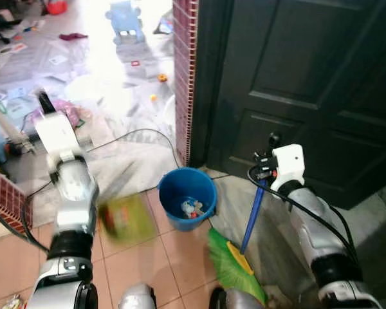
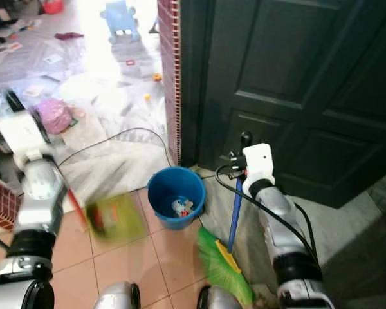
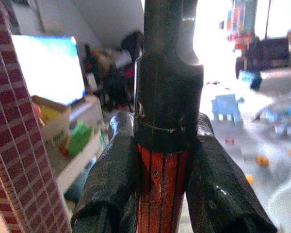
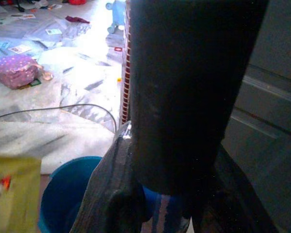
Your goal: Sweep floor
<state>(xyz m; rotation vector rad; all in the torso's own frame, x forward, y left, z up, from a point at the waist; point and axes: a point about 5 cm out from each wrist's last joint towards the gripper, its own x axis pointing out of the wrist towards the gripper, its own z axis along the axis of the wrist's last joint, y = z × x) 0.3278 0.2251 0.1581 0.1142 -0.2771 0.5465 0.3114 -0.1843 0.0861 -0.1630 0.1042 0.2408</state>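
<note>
My right gripper (image 1: 271, 168) is clamped on the blue broom handle (image 1: 251, 215), fingers tight around the dark grip at its top (right wrist view confirms, pads (image 4: 111, 194) pressed to the shaft on both sides). Broom head (image 1: 228, 261), green bristles with a yellow band, rests on the orange floor tiles (image 1: 154, 264) close to my feet, just right of the blue bucket (image 1: 187, 196).

My left gripper (image 3: 165, 160) is closed on a red ribbed handle with a black upper section (image 3: 166, 126). Below my left arm hangs a yellow-green dustpan (image 1: 122, 219), blurred, over the tiles just left of the bucket.

Bucket sits on the tiles at the foot of the red mosaic pillar (image 1: 183, 77), small bits of rubbish inside. Dark panelled door (image 1: 309, 84) is right behind the broom. A black cable (image 1: 135, 138) loops across the marble floor past the pillar. Farther back: pink dotted bag (image 2: 55, 114), scattered papers, a light-blue toy (image 1: 125, 19).
</note>
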